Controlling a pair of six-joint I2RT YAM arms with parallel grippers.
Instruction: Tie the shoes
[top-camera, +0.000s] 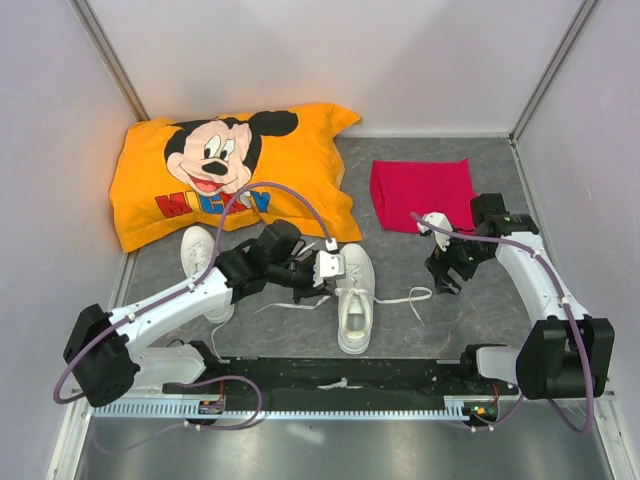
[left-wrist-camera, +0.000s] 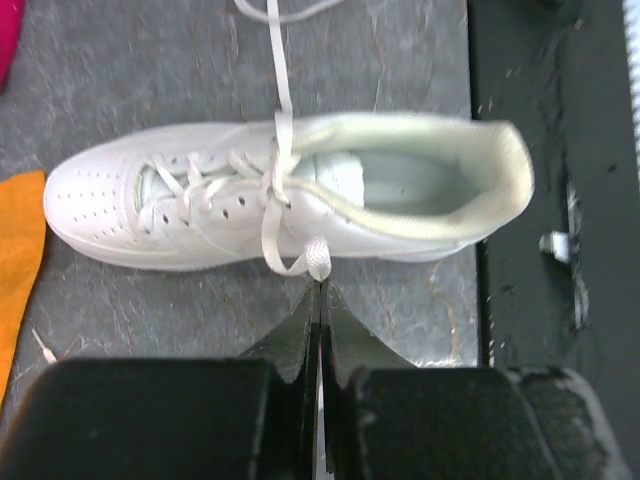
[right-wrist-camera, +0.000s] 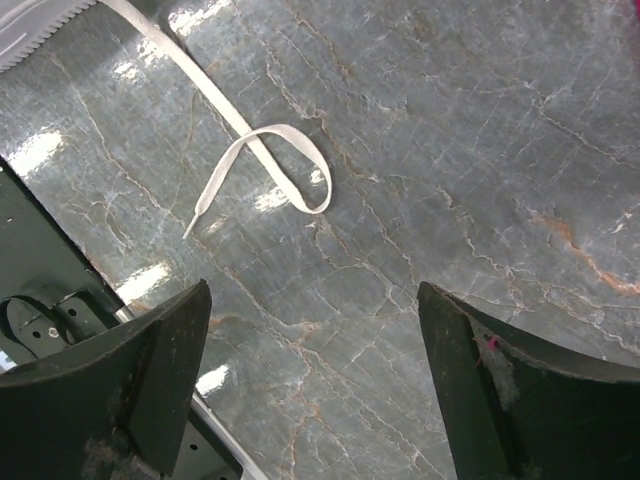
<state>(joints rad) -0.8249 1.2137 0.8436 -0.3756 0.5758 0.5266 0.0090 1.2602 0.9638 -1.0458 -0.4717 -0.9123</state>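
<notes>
Beside the middle shoe (top-camera: 355, 300), lying toe-away from the arms, the left gripper (left-wrist-camera: 320, 297) is pinched shut on its lace (left-wrist-camera: 316, 258), while the wide-open right gripper (right-wrist-camera: 312, 300) hovers over the loose lace end (right-wrist-camera: 270, 160).

Pale lilac-white walls (top-camera: 300, 50) close the desk (top-camera: 420, 335) on 3 sides, with 2 grey metal posts (top-camera: 111, 60) in the far corners. The desk top is grey, veined like marble, and glossy with glints of light. A black strip (top-camera: 280, 372) and a perforated rail (top-camera: 330, 408) run along its near edge.
</notes>
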